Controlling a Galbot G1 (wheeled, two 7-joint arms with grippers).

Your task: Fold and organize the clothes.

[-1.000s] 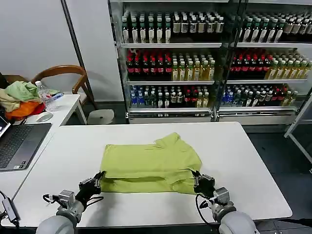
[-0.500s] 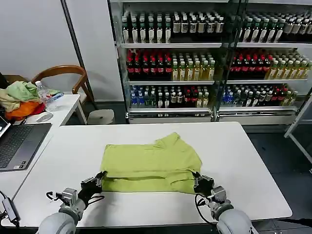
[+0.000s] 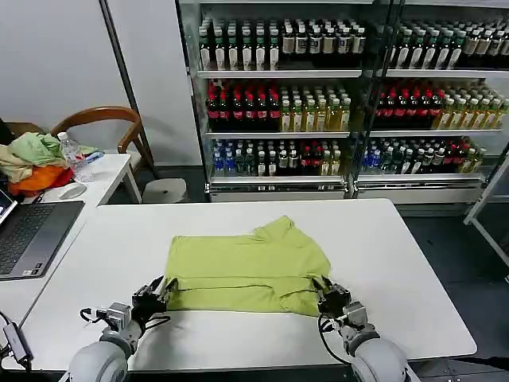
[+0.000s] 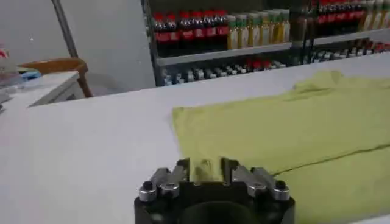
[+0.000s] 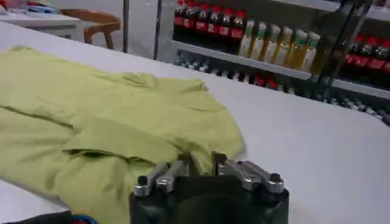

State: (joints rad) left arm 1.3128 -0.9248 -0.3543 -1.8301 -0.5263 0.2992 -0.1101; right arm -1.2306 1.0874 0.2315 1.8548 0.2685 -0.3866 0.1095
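Note:
The lime yellow-green T-shirt (image 3: pixel 246 270) lies folded on the white table (image 3: pixel 398 263), its upper layer ending a little short of the near edge. My left gripper (image 3: pixel 156 290) sits at the shirt's near left corner. Its fingers (image 4: pixel 183 169) stand apart, with the fabric edge (image 4: pixel 204 170) between them. At the near right corner is my right gripper (image 3: pixel 325 291), also open, its fingers (image 5: pixel 183 164) either side of a fold of the shirt (image 5: pixel 122 137). The cloth lies flat on the table at both corners.
A side table at the left carries a laptop (image 3: pixel 32 235), a mouse (image 3: pixel 71 191), a water bottle (image 3: pixel 70 153) and a heap of garments (image 3: pixel 32 163). A wooden chair (image 3: pixel 103 119) stands behind it. Drink coolers (image 3: pixel 342 95) line the back.
The shirt's near corners, lifted at the fingers a second ago, have settled flat. Both arms have dropped slightly and moved a little forward, away from me.

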